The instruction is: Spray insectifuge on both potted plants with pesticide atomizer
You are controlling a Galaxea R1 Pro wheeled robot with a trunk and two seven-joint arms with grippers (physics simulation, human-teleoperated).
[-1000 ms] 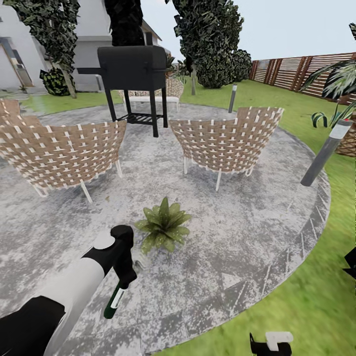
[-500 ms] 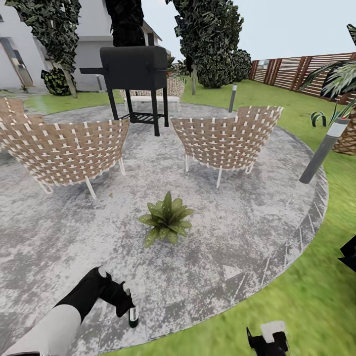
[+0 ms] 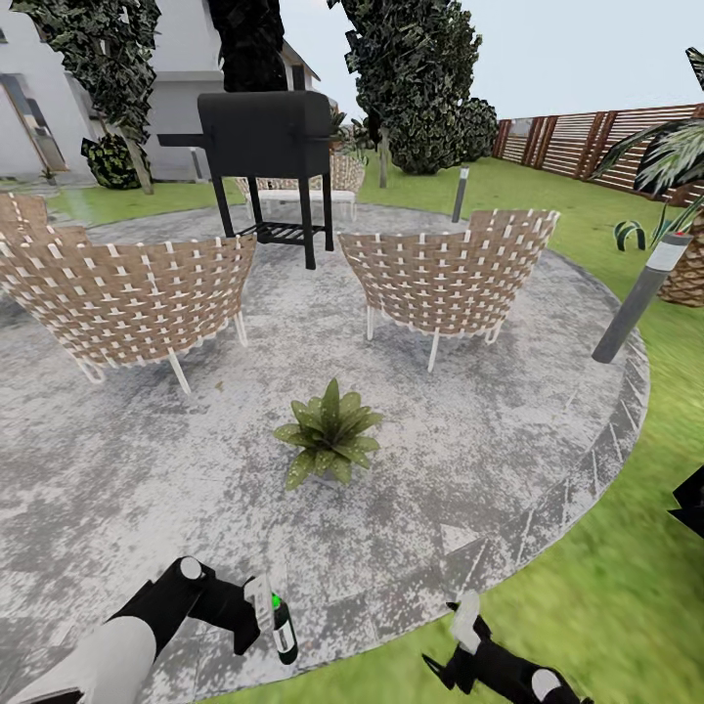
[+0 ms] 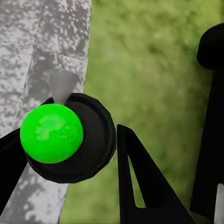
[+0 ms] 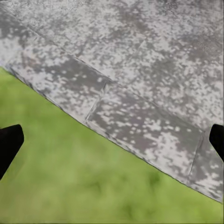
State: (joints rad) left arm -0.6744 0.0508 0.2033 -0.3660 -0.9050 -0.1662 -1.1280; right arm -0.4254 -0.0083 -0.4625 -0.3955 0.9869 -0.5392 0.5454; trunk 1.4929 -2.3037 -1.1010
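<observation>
Looking down from the head view, the left gripper [image 3: 256, 611] clasped the pesticide atomizer [image 3: 282, 626] upright, the potted plant [image 3: 329, 431] lying ahead, nearer this arm. The left wrist view showed fingers [image 4: 140, 186] hugging the atomizer's green cap [image 4: 51, 133]. The right wrist view showed the right gripper [image 5: 112, 144] spread wide over the patio [image 5: 140, 70].

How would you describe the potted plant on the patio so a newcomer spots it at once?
Start at the round grey patio and find the two woven chairs in front of the black grill. On the bare paving nearer than the chairs sits the potted plant, a low rosette of pointed green leaves.
</observation>
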